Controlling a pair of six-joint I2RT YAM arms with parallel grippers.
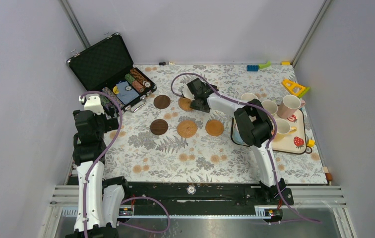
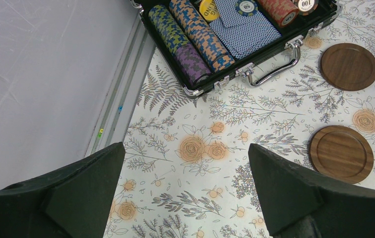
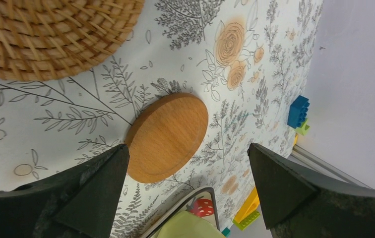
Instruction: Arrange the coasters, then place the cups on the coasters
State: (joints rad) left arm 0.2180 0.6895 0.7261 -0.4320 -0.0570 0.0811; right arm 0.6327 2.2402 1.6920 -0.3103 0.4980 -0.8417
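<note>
Two dark brown coasters (image 1: pixel 161 101) (image 1: pixel 158 127) lie left of centre, also in the left wrist view (image 2: pixel 349 66) (image 2: pixel 342 153). A woven coaster (image 1: pixel 187 129) and a smooth tan coaster (image 1: pixel 215 127) continue the near row. Another tan coaster (image 1: pixel 183 105) is partly under my right gripper (image 1: pixel 193 97), which is open and empty. In its wrist view the right gripper (image 3: pixel 188 148) hangs over the smooth coaster (image 3: pixel 168 136) and woven coaster (image 3: pixel 51 34). Several cups (image 1: pixel 269 107) stand on the tray (image 1: pixel 294 144). My left gripper (image 1: pixel 94 104) (image 2: pixel 185 148) is open over bare cloth.
An open black case of poker chips (image 1: pixel 121 82) (image 2: pixel 235 34) sits at the back left, close to the left gripper. Toy bricks (image 1: pixel 253 67) (image 3: pixel 298 110) and a yellow piece (image 1: pixel 294 88) lie along the back right. Walls enclose the table on three sides.
</note>
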